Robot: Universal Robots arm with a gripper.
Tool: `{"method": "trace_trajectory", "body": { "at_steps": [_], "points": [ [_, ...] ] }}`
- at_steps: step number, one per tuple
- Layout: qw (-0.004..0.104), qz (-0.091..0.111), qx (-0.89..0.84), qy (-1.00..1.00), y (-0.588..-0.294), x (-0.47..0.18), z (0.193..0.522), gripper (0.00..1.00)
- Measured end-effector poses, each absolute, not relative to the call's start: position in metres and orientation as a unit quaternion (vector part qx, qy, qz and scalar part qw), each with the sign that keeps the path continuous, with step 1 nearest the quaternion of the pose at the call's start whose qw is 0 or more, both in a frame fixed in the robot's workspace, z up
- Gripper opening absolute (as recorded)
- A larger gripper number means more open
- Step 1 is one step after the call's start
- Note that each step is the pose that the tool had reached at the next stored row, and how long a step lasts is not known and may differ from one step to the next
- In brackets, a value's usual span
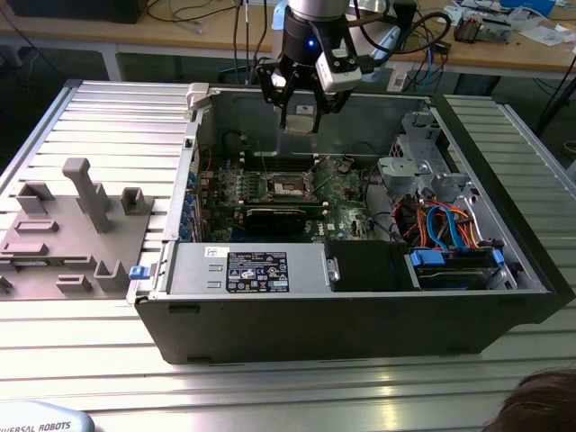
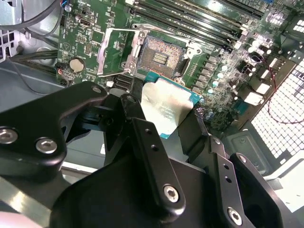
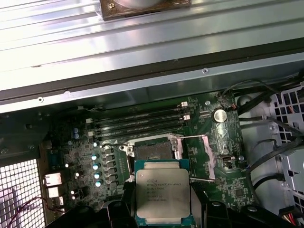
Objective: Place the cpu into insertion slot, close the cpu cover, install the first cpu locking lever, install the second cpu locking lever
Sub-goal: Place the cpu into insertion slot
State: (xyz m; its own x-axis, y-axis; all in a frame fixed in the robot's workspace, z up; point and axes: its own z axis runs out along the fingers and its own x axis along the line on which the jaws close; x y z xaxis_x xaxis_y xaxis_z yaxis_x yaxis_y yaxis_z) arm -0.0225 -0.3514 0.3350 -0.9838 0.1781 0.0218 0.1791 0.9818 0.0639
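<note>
In the exterior view, a grey tray [image 1: 135, 236] of moulded holders lies on the ribbed table [image 1: 117, 117] at the exterior view's left, just beside the open computer case [image 1: 360, 315]. Inside the case, the green board [image 1: 346, 216] lies flat on the floor. A long black card [image 1: 274, 216] stands across its near part, and a grey power box [image 1: 252, 270] with a label sits in front of that. The gripper [image 1: 301, 108] hangs above the middle of the board, near the case's far wall, with its fingers clamped on the cpu [image 1: 301, 120]. The chip is up in the air, well apart from the board. The socket [image 1: 290, 186] lies almost straight below it, uncovered. Toward the exterior view's right stands a metal drive cage [image 1: 418, 166], with a bundle of blue and orange cables [image 1: 441, 220] in front of it. A person's hair [image 1: 540, 400] shows at the bottom corner on that side.

In both wrist views the black fingers [image 2: 149, 156] press on two opposite edges of the cpu, its silver-grey top in plain sight. The socket is empty, its field of contacts bare. The cpu cover [image 3: 207, 147] is swung open to one side of the socket. Memory slots [image 3: 137, 124] run in a row just beside the socket, and a round coin battery [image 3: 219, 114] sits near the cover.
</note>
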Motion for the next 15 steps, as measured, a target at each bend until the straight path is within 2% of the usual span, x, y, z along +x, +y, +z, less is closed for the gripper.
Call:
{"method": "trace_trajectory", "body": {
  "at_steps": [15],
  "points": [
    [0.007, -0.033, -0.111, -0.993, -0.3514, -0.0225, 0.3346, 0.55]
  ]
}}
